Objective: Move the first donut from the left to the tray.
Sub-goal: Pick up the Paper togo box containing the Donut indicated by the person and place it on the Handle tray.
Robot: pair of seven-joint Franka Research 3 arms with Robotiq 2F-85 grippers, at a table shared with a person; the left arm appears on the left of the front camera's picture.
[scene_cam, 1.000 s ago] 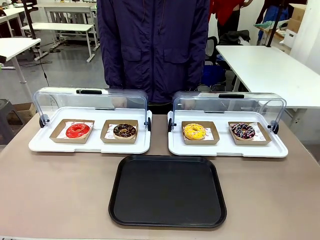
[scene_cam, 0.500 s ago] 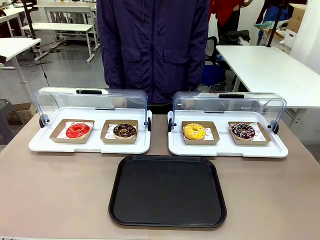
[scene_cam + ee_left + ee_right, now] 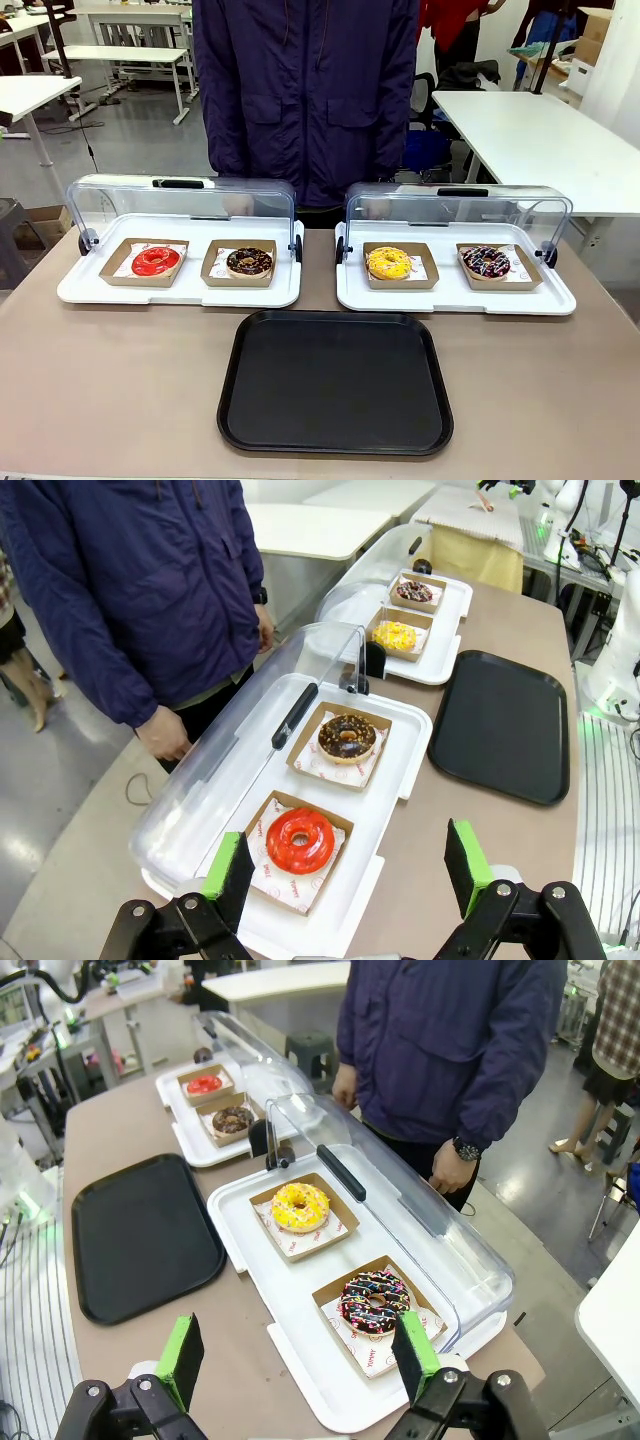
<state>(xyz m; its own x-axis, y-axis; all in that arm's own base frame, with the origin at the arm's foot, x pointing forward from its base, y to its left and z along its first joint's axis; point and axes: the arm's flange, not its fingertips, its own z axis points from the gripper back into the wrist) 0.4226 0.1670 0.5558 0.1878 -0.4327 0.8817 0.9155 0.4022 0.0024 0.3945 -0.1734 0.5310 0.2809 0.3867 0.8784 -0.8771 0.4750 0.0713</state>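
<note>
Red-glazed donut (image 3: 156,261) unmoved since earlier frame, seated in cardboard holder (image 3: 114,273) at ten o'clock of black tray (image 3: 335,385). Left gripper (image 3: 348,865) and right gripper (image 3: 298,1350): jaws wide apart, empty.

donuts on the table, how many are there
4: the red donut and the chocolate donut in the left display tray, the yellow donut and the sprinkled donut in the right display tray. None looks hidden.
</note>
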